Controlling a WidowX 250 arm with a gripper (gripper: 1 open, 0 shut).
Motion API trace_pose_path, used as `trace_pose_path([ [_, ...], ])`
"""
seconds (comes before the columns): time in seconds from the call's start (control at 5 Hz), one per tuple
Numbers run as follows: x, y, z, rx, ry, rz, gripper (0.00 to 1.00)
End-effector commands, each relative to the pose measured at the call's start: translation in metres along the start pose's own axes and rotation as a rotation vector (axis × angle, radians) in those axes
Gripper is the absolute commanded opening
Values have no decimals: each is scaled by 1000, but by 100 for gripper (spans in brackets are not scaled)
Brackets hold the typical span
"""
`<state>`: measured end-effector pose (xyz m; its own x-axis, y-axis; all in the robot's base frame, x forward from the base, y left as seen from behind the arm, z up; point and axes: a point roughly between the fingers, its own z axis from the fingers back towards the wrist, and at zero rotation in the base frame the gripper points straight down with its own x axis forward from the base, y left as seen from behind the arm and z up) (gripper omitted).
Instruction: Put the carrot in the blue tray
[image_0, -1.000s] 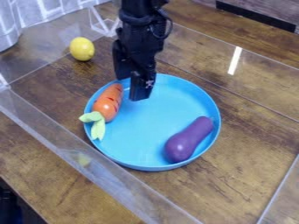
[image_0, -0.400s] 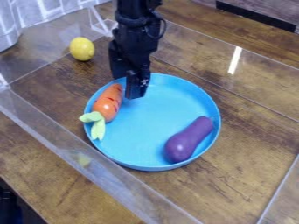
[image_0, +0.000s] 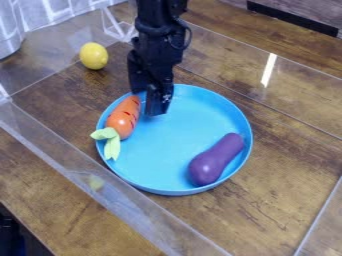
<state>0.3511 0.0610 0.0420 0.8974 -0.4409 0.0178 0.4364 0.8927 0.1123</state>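
One purple eggplant (image_0: 215, 160) beside the carrot (image_0: 122, 122)

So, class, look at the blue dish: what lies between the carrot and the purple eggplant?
Nothing but bare blue tray lies between the carrot and the eggplant, as the camera view shows.

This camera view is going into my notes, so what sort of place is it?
Probably a robot test bench: a black robot arm over a wooden table with toy food.
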Motion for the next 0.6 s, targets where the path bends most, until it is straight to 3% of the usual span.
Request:
trace_pose_path([
  [0.0, 5, 15, 15, 39, -50, 20, 100],
  [0.2, 7, 15, 12, 40, -51, 11, 0],
  [0.4, 12, 15, 11, 43, -54, -3, 0],
])
